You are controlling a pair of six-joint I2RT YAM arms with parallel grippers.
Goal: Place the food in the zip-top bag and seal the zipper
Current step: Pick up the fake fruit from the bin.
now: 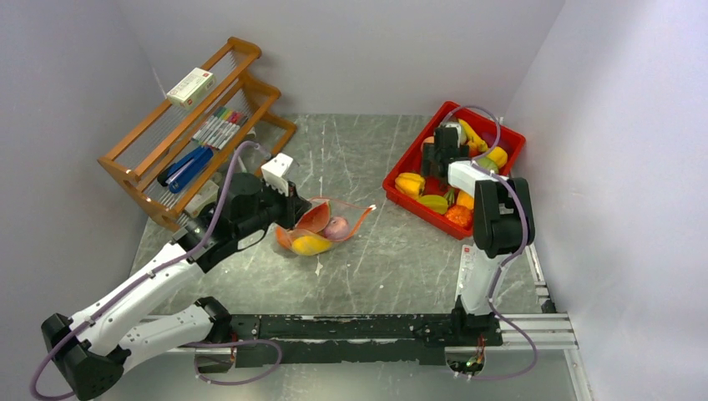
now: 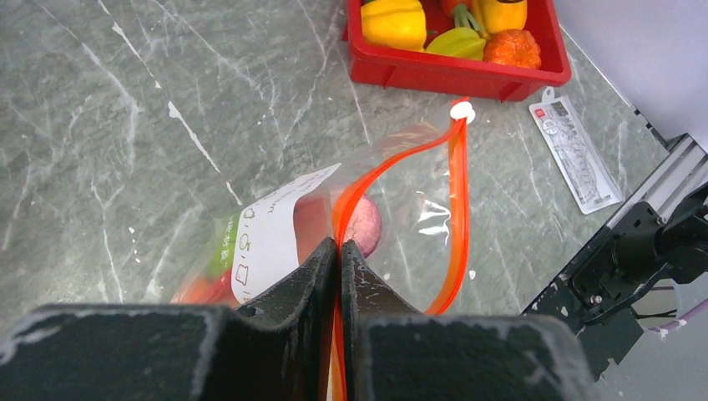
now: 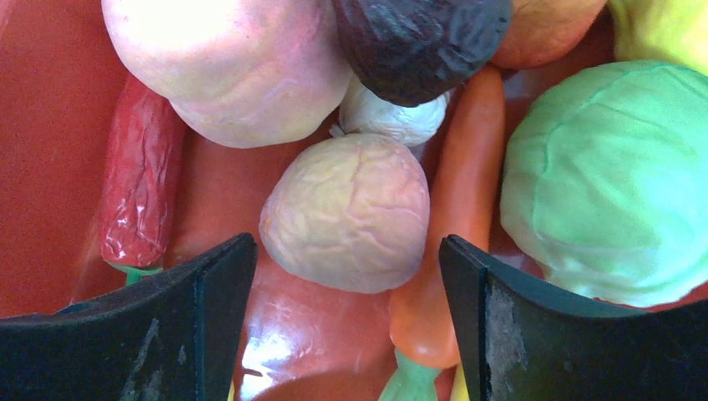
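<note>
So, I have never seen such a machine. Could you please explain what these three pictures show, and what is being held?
These are two robot arms fixed at the near edge of a table. One picture looks down from above; the other two come from a camera on each wrist. The left end effector is shut on the mouth edge of the zip-top bag, pinching its orange zipper; some food is already inside. The right end effector is open, hanging inside the red bin over a pale round toy vegetable, holding nothing. A wooden rack with pens stands at the back left.
</note>
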